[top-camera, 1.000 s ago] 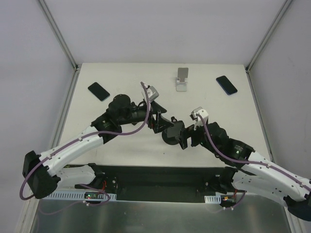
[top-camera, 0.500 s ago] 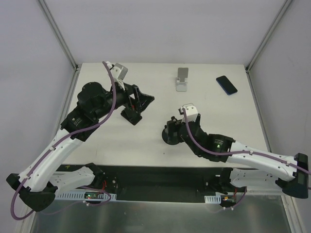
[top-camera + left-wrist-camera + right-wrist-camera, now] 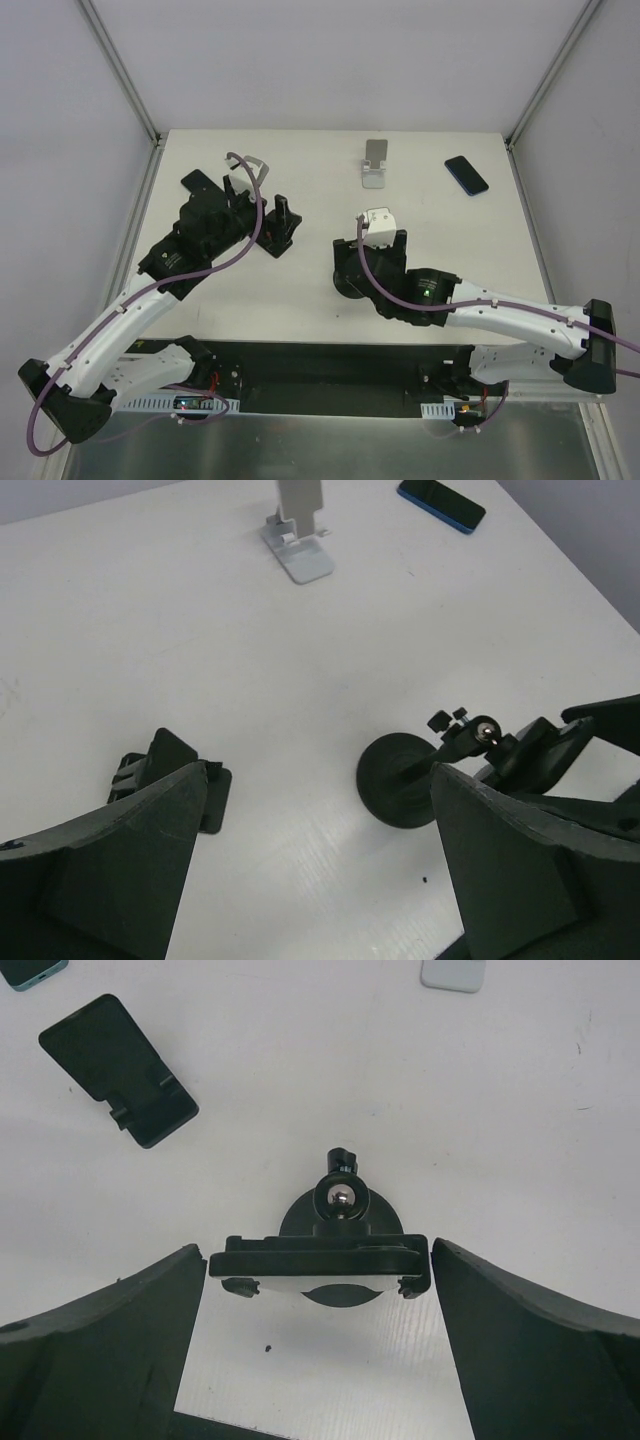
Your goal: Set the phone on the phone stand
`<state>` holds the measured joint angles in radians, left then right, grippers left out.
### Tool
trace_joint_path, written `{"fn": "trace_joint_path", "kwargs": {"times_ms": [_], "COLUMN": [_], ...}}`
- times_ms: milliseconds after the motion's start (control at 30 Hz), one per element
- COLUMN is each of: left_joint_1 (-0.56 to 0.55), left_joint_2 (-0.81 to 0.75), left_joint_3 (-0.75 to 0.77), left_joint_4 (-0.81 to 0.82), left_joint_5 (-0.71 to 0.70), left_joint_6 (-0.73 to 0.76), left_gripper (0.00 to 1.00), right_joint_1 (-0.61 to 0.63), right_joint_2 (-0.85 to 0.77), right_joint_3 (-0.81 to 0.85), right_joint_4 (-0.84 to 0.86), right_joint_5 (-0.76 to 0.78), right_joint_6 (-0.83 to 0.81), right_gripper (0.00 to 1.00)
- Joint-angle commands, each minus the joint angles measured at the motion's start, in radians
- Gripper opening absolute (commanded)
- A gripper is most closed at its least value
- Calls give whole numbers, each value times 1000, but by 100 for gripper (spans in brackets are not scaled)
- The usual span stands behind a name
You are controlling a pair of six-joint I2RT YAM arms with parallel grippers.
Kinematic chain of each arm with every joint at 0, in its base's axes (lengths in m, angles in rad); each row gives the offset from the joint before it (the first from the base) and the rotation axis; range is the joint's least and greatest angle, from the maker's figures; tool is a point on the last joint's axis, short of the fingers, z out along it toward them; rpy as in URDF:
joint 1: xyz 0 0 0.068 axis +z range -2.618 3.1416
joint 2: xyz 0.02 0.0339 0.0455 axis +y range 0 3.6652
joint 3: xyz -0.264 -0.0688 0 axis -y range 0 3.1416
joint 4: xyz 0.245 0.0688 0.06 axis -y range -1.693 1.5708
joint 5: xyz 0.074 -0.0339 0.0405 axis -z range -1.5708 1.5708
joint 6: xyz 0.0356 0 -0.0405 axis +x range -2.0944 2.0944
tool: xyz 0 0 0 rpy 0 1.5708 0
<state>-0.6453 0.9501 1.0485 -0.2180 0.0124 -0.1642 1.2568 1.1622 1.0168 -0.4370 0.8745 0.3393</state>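
Note:
A dark blue phone (image 3: 466, 175) lies flat at the far right; it also shows in the left wrist view (image 3: 441, 504). A second black phone (image 3: 197, 182) lies at the far left, partly hidden by my left arm. A silver phone stand (image 3: 375, 163) stands at the far middle. A black clamp stand on a round base (image 3: 320, 1257) sits between the fingers of my right gripper (image 3: 320, 1360), which is open and not gripping it. My left gripper (image 3: 320, 880) is open and empty, high over the table beside a black folding stand (image 3: 272, 240).
The black folding stand (image 3: 120, 1070) lies left of the round-base stand (image 3: 400, 792). The silver stand (image 3: 298, 535) is upright ahead of the left gripper. Grey walls and metal frame posts bound the table on three sides.
My left arm has swung away from the centre to the left and come over by the black folding stand. My right gripper has turned and stayed over the round-base stand.

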Motion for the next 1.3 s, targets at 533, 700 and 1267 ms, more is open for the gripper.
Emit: {"fn": "trace_joint_path", "kwargs": {"times_ms": [533,700,1267], "left_joint_1": [50,50,50], "left_joint_2": [-37,-33,-40], "left_joint_3": [-70,-73,-73], "left_joint_4": [60,58,57], "left_joint_5": [-55,-71,-84], "left_joint_6": [31,37,45], "left_gripper": [89,89,89], "right_joint_1": [18,18,222], "right_joint_2": [83,80,191], "right_joint_3": [59,78,407], "right_joint_4": [-15,-61,-891], "right_joint_5": [141,158,219], "right_joint_6": [-6,42,883], "right_gripper": [54,6,1]}}
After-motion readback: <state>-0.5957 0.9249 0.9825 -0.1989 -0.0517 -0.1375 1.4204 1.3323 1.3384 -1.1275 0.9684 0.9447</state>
